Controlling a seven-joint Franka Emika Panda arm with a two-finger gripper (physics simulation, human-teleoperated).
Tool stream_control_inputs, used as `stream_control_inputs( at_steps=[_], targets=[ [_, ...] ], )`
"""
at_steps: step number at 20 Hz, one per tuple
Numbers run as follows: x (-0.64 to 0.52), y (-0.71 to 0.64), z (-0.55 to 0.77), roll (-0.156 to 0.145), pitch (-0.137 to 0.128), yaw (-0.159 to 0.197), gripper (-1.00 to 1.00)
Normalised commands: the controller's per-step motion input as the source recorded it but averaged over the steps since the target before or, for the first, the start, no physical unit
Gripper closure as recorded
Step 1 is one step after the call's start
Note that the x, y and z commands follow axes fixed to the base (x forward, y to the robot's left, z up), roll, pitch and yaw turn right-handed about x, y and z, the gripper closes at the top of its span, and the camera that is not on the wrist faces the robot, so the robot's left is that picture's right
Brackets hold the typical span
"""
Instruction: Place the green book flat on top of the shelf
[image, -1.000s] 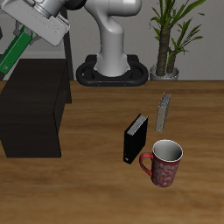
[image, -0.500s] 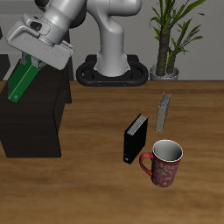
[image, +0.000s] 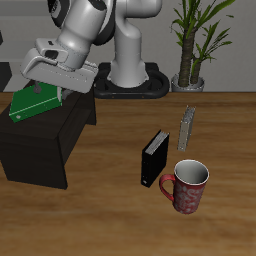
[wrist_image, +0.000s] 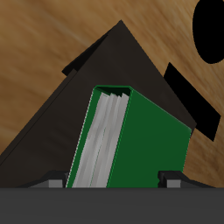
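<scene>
Fingers (image: 44, 93) grip green book (image: 32, 104) — above shelf (image: 40, 140) — no lettering legible

White-grey rounded arm (image: 125, 40), dark round base (image: 125, 90), boxy grey pincer (image: 48, 86), dark fingers (wrist_image: 175, 179).

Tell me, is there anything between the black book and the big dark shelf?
No. In the exterior view, only bare wooden table lies between the black book and the shelf. The mug stands on the book's other side.
</scene>
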Motion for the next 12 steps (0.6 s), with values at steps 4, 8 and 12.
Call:
stream_control_inputs(
  at_steps=[4,8,12],
  targets=[
    [0.08,0.35,-0.04,0.067,0.045,-0.039,-1.00],
    [-0.06,0.37,0.20,0.105,0.009,-0.061,-1.00],
    [-0.26,0.53,0.21,0.144,-0.055,-0.022,-1.00]
  ],
)
